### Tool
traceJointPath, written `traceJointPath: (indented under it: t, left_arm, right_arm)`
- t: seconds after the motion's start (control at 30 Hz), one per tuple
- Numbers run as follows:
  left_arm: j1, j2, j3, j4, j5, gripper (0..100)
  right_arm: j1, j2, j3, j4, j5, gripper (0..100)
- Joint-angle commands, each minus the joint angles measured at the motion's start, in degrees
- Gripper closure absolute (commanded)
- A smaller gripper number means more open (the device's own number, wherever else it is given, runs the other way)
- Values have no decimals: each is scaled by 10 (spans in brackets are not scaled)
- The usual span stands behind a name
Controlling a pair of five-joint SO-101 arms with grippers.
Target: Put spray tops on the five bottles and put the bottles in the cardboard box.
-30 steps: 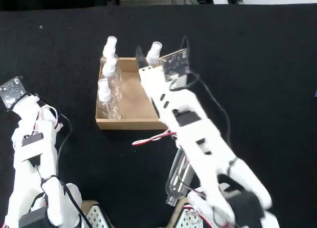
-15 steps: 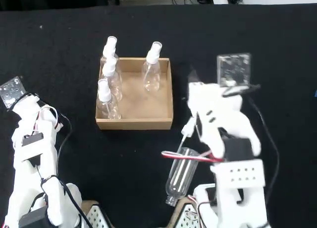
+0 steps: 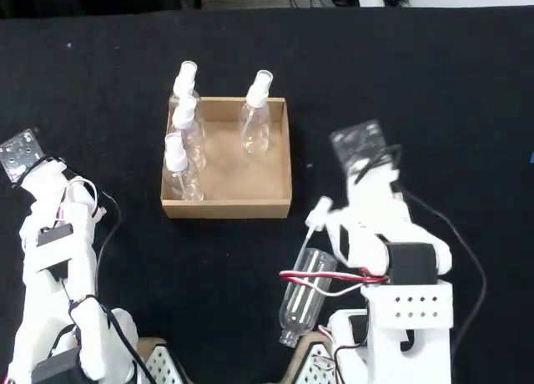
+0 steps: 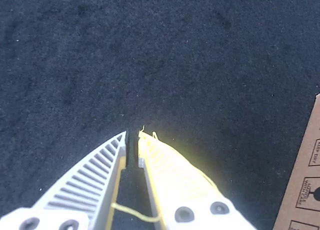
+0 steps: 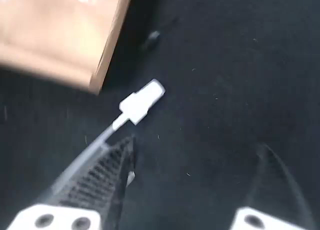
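Spray top (image 3: 318, 210): the last loose one lies flat on the black table (image 3: 434, 83), just off the near right corner of the cardboard box (image 3: 225, 207). Its thin dip tube trails toward the fallen bottle.
Uncapped bottle (image 3: 302, 296): clear, on its side near the arm bases and apart from the box, with its open neck pointing away from the box.
Capped bottles: four stand upright in the box, three along the left wall (image 3: 177, 163) and one in the far right corner (image 3: 256, 117).
Right gripper (image 5: 195, 145): jaws spread wide and empty, hovering low over the table with the spray top just ahead of one fingertip.
Left gripper (image 4: 134, 135): jaws pressed together on nothing, over bare table left of the box.
Step in hand: probably picking up the loose spray top.
Doing it well: centre the open jaws over the white head, not the tube. Close across the head's flat sides so it cannot twist, and leave the tube hanging free for threading into the neck.
Risk: the round bottle may roll, so the other arm likely needs to steady it.
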Motion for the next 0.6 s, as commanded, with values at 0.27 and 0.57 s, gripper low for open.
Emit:
traceJointPath:
  t: [0.27, 0.57]
  left_arm:
    - [0, -20, -2, -9, 1, 967]
    - [-40, -20, -7, -10, 6, 967]
  right_arm:
    - [7, 56, -30, 107, 633, 594]
    - [5, 56, 108, 44, 795, 596]
